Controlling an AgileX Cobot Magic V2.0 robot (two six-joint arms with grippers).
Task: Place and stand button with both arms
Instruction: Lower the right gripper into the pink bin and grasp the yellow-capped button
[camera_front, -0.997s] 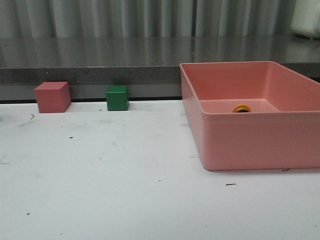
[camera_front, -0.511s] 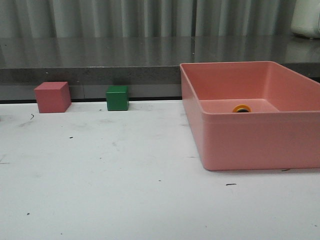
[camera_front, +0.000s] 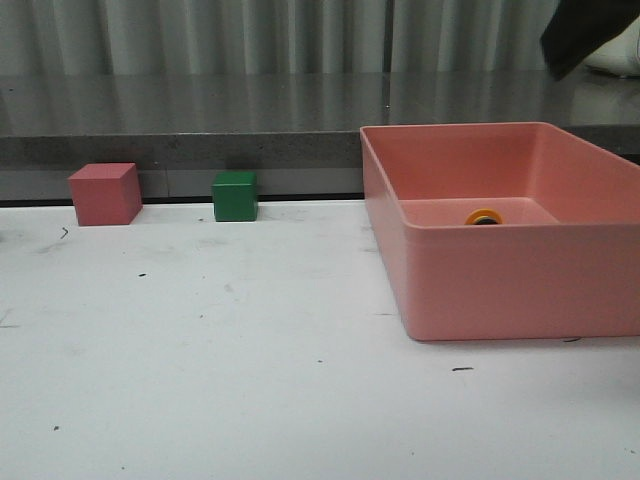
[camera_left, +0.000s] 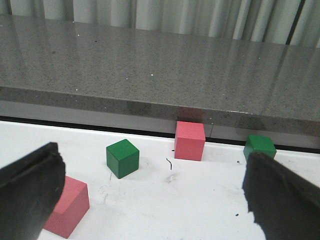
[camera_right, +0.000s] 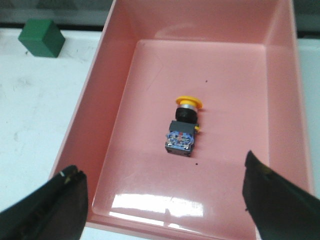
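The button (camera_right: 184, 126) lies on its side on the floor of the pink bin (camera_right: 120, 95), yellow cap toward the far wall, dark base with blue bits toward me. Only the rim of its yellow cap (camera_front: 483, 216) shows over the bin wall (camera_front: 520, 280) in the front view. My right gripper (camera_right: 165, 200) hangs open above the bin's near end, well above the button, nothing between its fingers. A dark part of the right arm (camera_front: 585, 35) shows at the top right of the front view. My left gripper (camera_left: 155, 195) is open over bare table, holding nothing.
A red cube (camera_front: 105, 194) and a green cube (camera_front: 235, 196) stand at the back of the white table against a grey ledge (camera_front: 200, 150). The left wrist view shows two red cubes (camera_left: 190, 141) (camera_left: 67, 206) and two green cubes (camera_left: 122, 158) (camera_left: 259, 146).
A dark part of the right arm has come into the top right corner of the front view. The button, bin and cubes have not moved.
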